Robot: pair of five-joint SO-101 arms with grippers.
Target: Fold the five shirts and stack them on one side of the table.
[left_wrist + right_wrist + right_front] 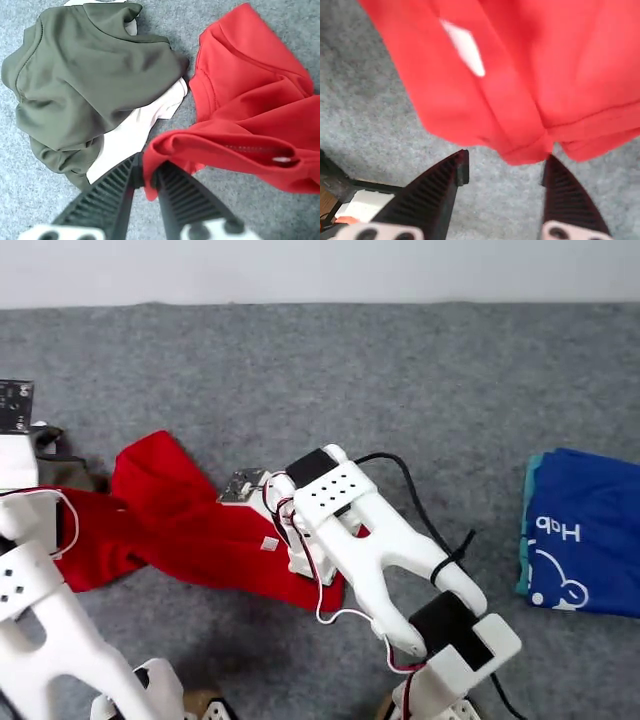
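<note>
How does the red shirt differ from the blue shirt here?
The red shirt lies unfolded and rumpled; the blue shirt sits folded flat. The left gripper pinches the red shirt's edge; nothing holds the blue shirt. Both rest on the grey table.

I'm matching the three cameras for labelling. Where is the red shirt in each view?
High view: the red shirt lies spread left of centre.
Left wrist view: red shirt beside the olive shirt, an edge pinched in the left gripper.
Right wrist view: red shirt just ahead of the open right gripper.
Shared landmark: its white tag.
</note>
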